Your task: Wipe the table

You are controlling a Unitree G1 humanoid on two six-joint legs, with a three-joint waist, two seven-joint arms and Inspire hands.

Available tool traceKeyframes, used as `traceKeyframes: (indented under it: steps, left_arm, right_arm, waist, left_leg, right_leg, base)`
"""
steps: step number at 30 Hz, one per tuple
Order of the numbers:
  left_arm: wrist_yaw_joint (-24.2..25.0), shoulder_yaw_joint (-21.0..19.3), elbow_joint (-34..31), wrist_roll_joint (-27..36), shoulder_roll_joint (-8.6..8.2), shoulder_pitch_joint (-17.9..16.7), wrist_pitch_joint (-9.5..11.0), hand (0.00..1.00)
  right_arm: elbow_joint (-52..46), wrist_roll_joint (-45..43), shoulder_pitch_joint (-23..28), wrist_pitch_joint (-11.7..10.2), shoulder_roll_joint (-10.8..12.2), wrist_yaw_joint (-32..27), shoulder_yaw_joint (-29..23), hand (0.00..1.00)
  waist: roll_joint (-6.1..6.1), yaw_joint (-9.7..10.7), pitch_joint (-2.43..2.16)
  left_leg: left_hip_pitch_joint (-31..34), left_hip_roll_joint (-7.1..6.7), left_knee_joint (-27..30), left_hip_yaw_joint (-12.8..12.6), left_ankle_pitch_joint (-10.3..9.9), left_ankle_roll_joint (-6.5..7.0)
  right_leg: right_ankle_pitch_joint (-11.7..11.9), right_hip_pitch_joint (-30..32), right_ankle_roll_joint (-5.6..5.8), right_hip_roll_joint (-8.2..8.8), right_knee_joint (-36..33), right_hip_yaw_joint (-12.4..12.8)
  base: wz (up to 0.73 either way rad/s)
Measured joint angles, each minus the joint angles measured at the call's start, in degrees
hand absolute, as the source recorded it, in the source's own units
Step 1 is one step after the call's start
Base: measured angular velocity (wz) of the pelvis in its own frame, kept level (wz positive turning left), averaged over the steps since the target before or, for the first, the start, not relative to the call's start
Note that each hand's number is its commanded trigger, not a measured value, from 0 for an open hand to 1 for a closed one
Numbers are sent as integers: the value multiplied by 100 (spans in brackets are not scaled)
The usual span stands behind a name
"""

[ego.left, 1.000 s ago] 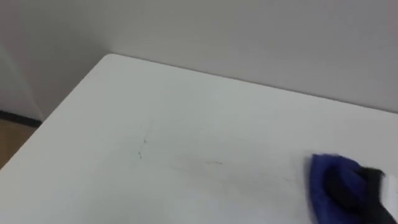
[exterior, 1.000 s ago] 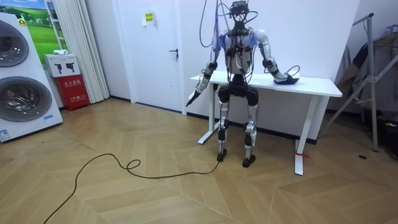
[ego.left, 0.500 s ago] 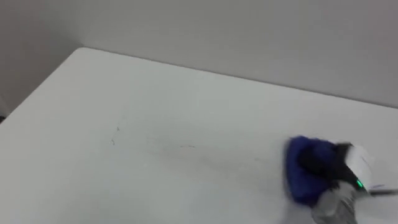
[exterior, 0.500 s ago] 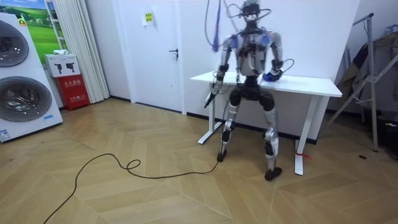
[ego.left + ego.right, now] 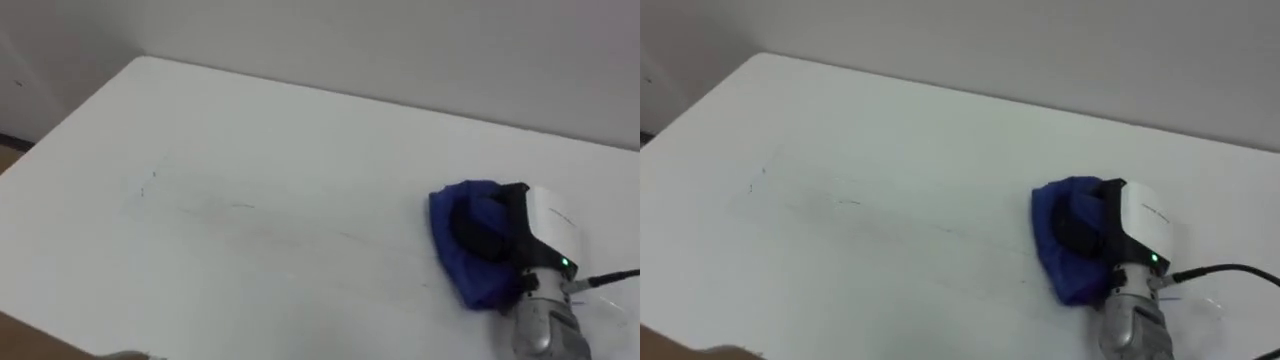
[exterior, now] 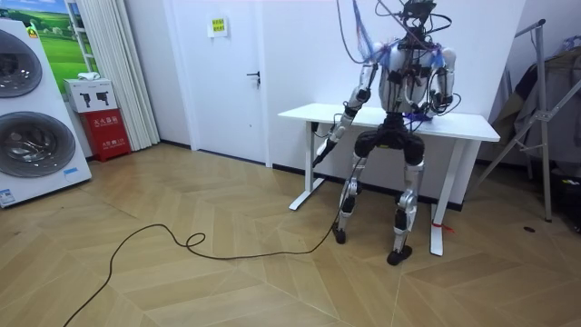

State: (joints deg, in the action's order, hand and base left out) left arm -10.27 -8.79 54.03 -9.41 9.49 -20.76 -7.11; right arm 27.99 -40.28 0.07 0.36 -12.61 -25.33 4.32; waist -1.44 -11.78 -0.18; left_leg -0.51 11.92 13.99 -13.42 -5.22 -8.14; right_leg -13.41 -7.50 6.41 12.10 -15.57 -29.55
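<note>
A white table stands against a pale wall. On its right part lies a bunched blue cloth. My right hand rests on top of it, dark fingers curled into the folds, white casing toward me. In the right eye view the cloth and the right hand sit the same way. Faint dark marks streak the tabletop left of the cloth. In the room view I stand at the table, legs apart, and my left hand hangs slanting down to the left beside the table's front edge.
The table's far left corner and left edge drop to a wooden floor. In the room view a door, washing machines and a red box stand at the left, and a metal rack at the right.
I have stepped sideways toward the room view's right, along the table. The blue cloth is still under my right hand on the tabletop. The eye view has shifted.
</note>
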Motion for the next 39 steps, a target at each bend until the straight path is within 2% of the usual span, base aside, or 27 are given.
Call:
traceKeyframes:
  steps: [1, 2, 5, 7, 8, 10, 11, 12, 14, 17, 21, 22, 25, 26, 27, 28, 29, 30, 31, 32, 33, 34, 35, 36, 37, 38, 39]
  left_arm:
    - [-44, 1, 5, 70, -38, 19, -3, 0]
    - [-91, 0, 4, 106, -62, 89, -7, 0]
    - [-321, 5, -219, 308, -58, 201, -100, 0]
    - [-459, 4, -314, 316, -53, 296, -117, 0]
    - [-510, 6, -452, 318, -55, 322, -109, 0]
    - [-525, 16, -593, 331, -67, 310, -44, 0]
    - [-531, 10, -682, 331, -67, 274, -13, 0]
    - [-557, -1, -775, 322, -61, 205, 27, 0]
    - [-602, -17, -755, 299, -8, 94, 144, 0]
    - [-680, -32, -674, 310, 93, -234, 157, 0]
    - [-680, -31, -671, 314, 92, -429, 92, 0]
    - [-679, -29, -671, 308, 89, -387, 78, 0]
    - [-684, -6, -672, 314, 0, -221, 49, 0]
    - [-706, 89, -660, 315, -26, -88, 32, 0]
    - [-711, 141, -639, 313, -35, -13, 33, 0]
    - [-728, 274, -526, 312, -38, 200, 30, 0]
    - [-742, 394, -428, 309, -46, 418, 22, 0]
    - [-750, 463, -414, 308, -53, 484, 16, 0]
    - [-763, 547, -419, 295, -73, 606, 11, 0]
    - [-764, 566, -431, 285, -130, 736, 13, 0]
    - [-764, 565, -439, 283, -159, 782, 17, 0]
    - [-764, 565, -506, 296, -171, 780, 14, 0]
    - [-767, 547, -571, 321, -161, 689, -5, 0]
    - [-767, 532, -606, 333, -152, 624, -5, 0]
    - [-768, 493, -604, 361, -133, 461, -2, 0]
    - [-766, 415, -564, 286, -123, 312, -5, 0]
    - [-765, 261, -460, 174, -118, 125, 2, 0]
  right_arm:
    - [1, 0, -120, 104, 36, 34, 100, 100]
    - [0, 0, -211, 173, 67, 58, 162, 100]
    - [-16, -4, -403, 404, 185, 166, 369, 100]
    - [18, 12, -452, 451, 208, 168, 497, 100]
    - [105, 49, -501, 431, 189, 186, 538, 100]
    - [125, 45, -449, 385, 182, 242, 521, 100]
    - [124, 50, -403, 319, 183, 241, 474, 100]
    - [123, 49, -293, 205, 181, 230, 379, 100]
    - [140, 50, -72, -13, 173, 112, 250, 100]
    - [141, 279, 252, -235, 171, -42, 88, 100]
    - [163, 427, 373, -291, 172, -172, 6, 100]
    - [193, 431, 315, -261, 168, -179, 7, 100]
    - [176, 439, 78, 62, 200, -34, 160, 100]
    - [70, 430, -30, 301, 230, 90, 285, 100]
    - [-7, 415, -92, 441, 233, 183, 371, 100]
    - [-128, 351, -286, 688, 257, 397, 653, 100]
    - [-291, 216, -532, 843, 335, 690, 1034, 100]
    - [-385, 177, -662, 879, 381, 857, 1293, 100]
    - [-469, 164, -957, 910, 504, 1133, 1870, 100]
    - [-467, 98, -1219, 904, 626, 1413, 2296, 100]
    - [-454, -17, -1288, 888, 750, 1526, 2429, 100]
    - [-419, -225, -1360, 742, 926, 1670, 2610, 100]
    - [-383, -328, -1285, 589, 1012, 1700, 2635, 100]
    - [-357, -326, -1189, 526, 1011, 1651, 2612, 100]
    - [-329, -271, -999, 354, 998, 1522, 2439, 100]
    - [-320, -243, -726, 110, 985, 1280, 2239, 100]
    - [-347, -249, -388, -128, 971, 950, 2056, 100]
  waist:
    - [-26, -61, -22]
    - [-6, -143, -38]
    - [129, -92, -40]
    - [205, -40, -24]
    - [245, 35, -23]
    - [258, 97, -22]
    - [266, 197, -21]
    - [301, 243, -38]
    - [329, 266, -37]
    - [387, 363, -37]
    - [371, 449, -33]
    - [355, 401, -39]
    - [301, 297, -53]
    - [275, 191, -38]
    - [271, 114, -40]
    - [251, -19, -34]
    - [248, -141, -30]
    - [250, -235, -30]
    - [254, -411, -22]
    - [255, -527, -4]
    - [268, -577, 6]
    - [277, -709, 20]
    - [287, -748, 36]
    - [289, -736, 41]
    - [293, -699, 43]
    - [289, -624, 46]
    - [296, -462, 50]
  left_leg:
    - [-83, -7, -150, -80, -40, -60]
    - [-133, -37, -286, -155, -42, -62]
    - [-124, -83, -375, -156, -42, -43]
    - [-121, -94, -375, -136, -45, -38]
    - [-114, -97, -376, -87, -44, -38]
    - [-111, -103, -377, -55, -44, -38]
    - [-114, -116, -382, -13, -44, -38]
    - [-127, -129, -395, 16, -44, -38]
    - [-206, -151, -441, 73, -44, -38]
    - [-301, -181, -448, 148, -54, -31]
    - [-304, -197, -446, 245, -59, -21]
    - [-302, -199, -445, 260, -59, -20]
    - [-309, -198, -432, 273, -51, -11]
    - [-312, -198, -437, 282, -49, -8]
    - [-311, -197, -449, 284, -50, -8]
    - [-259, -177, -456, 286, -52, -10]
    - [-177, -158, -450, 290, -50, -10]
    - [-150, -153, -457, 291, -50, -10]
    - [-91, -139, -470, 304, -49, -11]
    - [-56, -140, -459, 348, -48, -11]
    - [-59, -143, -462, 349, -48, -10]
    - [-48, -146, -468, 369, -52, -9]
    - [-27, -167, -471, 470, -57, -3]
    - [-21, -183, -477, 518, -57, -2]
    - [-27, -203, -489, 580, -59, 1]
    - [-49, -224, -490, 627, -63, 5]
    - [-88, -264, -491, 675, -63, 6]
  right_leg:
    - [58, 119, 11, -20, 7, 182]
    - [150, 247, 11, -26, 41, 350]
    - [368, 322, 5, -71, 219, 515]
    - [381, 334, 4, -71, 217, 534]
    - [381, 331, 4, -73, 217, 532]
    - [381, 315, 4, -74, 234, 527]
    - [387, 264, 14, -75, 280, 476]
    - [388, 225, 17, -72, 300, 431]
    - [396, 82, 32, -73, 378, 342]
    - [411, -136, 62, -77, 502, 230]
    - [417, -197, 71, -71, 499, 163]
    - [417, -202, 72, -70, 489, 146]
    - [426, -186, 62, -71, 453, 176]
    - [436, -120, 45, -79, 411, 262]
    - [445, -64, 32, -85, 383, 321]
    - [481, 50, -12, -122, 368, 442]
    - [522, 194, -48, -166, 362, 539]
    - [550, 268, -71, -195, 362, 617]
    - [595, 353, -109, -242, 377, 710]
    - [603, 406, -110, -249, 387, 710]
    - [605, 443, -107, -247, 391, 711]
    - [606, 432, -105, -245, 403, 680]
    - [612, 365, -96, -239, 447, 583]
    - [620, 317, -82, -239, 500, 529]
    - [621, 248, -72, -235, 556, 444]
    - [615, 165, -52, -234, 623, 382]
    - [607, 42, -15, -221, 706, 290]
  base:
    - [-74]
    - [-68]
    - [-36]
    - [-5]
    - [0]
    - [6]
    - [17]
    - [18]
    - [18]
    - [18]
    - [10]
    - [5]
    - [-7]
    - [-24]
    - [-45]
    - [-47]
    - [-51]
    - [-48]
    - [-30]
    - [-16]
    - [8]
    - [20]
    - [30]
    - [37]
    - [32]
    - [34]
    - [33]
